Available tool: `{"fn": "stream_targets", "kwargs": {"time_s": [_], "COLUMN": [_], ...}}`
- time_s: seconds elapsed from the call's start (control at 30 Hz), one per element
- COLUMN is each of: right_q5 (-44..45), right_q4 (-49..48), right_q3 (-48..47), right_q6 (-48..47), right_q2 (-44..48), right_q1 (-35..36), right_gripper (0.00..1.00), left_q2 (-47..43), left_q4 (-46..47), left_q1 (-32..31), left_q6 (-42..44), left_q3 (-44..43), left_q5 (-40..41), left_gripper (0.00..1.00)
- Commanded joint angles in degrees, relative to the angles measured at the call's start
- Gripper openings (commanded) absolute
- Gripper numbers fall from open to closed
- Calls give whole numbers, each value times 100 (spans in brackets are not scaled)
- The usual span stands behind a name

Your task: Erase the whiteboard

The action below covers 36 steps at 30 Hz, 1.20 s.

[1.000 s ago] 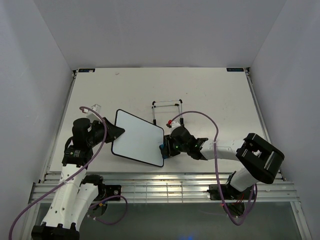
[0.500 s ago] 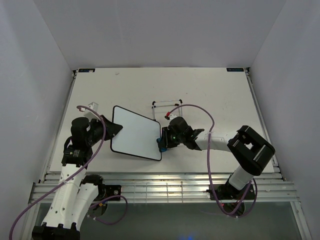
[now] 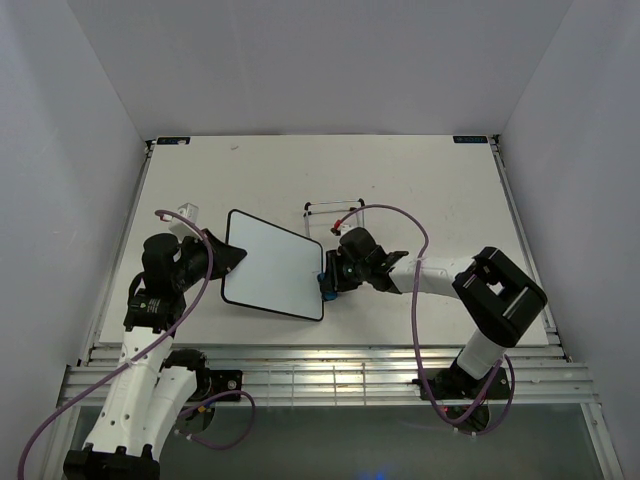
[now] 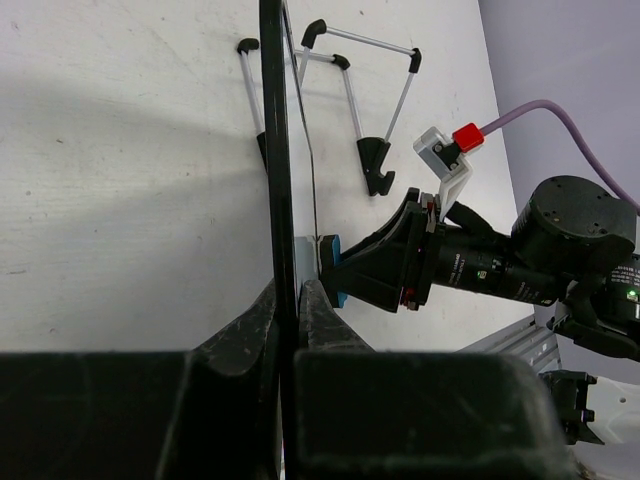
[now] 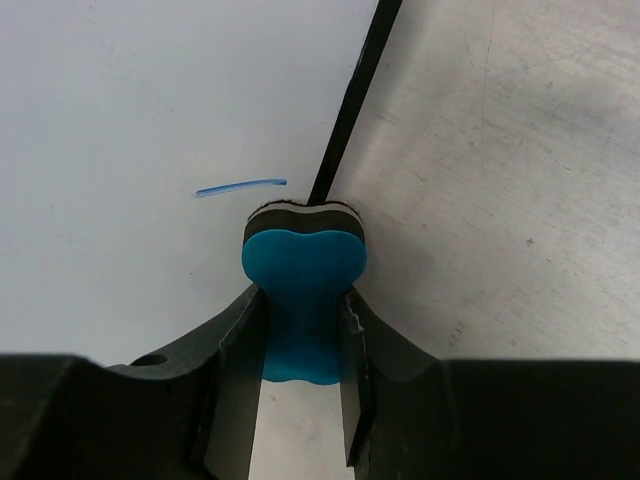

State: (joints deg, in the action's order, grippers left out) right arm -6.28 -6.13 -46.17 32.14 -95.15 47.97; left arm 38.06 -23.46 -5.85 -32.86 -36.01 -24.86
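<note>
Pressing eraser (image 5: 303, 290) against whiteboard (image 5: 150, 100) edge, apparently (blue stroke (image 5: 240, 187) just beside).

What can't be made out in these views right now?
- Top view: any ink on the whiteboard is too small to see.
- Left wrist view: the board is edge-on, so its face is hidden.
- Right wrist view: one corner with a blue stroke shows; the frame cuts off the rest.
- The eraser in the right pincer hides its own contact.

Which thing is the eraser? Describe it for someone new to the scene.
Find the whiteboard mid-table; the right gripper sits at its right edge. The eraser is the small bone-shaped pad pinched in that gripper, with a dark felt face against the board. It is blue, unlike the mostly silver wire stand behind it.
</note>
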Motion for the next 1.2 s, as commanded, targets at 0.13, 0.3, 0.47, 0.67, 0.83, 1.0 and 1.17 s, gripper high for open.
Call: {"fn": "stream_targets", "kwargs": {"time_s": [0.13,0.3,0.47,0.67,0.83,1.0,1.17], "right_q5": [-1146,-1147,-533,416,541,-65,-566], "right_q4": [-1302,-1487,-988,-172,77,-589,-1310], "right_q3": [-330,-340,-287,144,74,73,-5], "right_q6": [12,47,-155,-76,-68,178,415], "right_q2": [-109,6,-29,-90,-179,23,85], "right_q1": [318,354,206,-427,-481,-262,466], "right_gripper": [14,14,14,13,12,13,12], "left_q2": [34,17,-27,-89,-62,-53,-36], "left_q4": [-185,-176,-185,-194,-194,-185,-194], "left_q1": [-250,-242,-250,-241,-242,-241,-242], "left_q6": [544,544,553,553,562,562,553], "left_q3": [120,121,129,120,121,120,120], "left_q5": [-845,-862,-854,-854,-889,-880,-871], "left_gripper": [0,0,0,0,0,0,0]}}
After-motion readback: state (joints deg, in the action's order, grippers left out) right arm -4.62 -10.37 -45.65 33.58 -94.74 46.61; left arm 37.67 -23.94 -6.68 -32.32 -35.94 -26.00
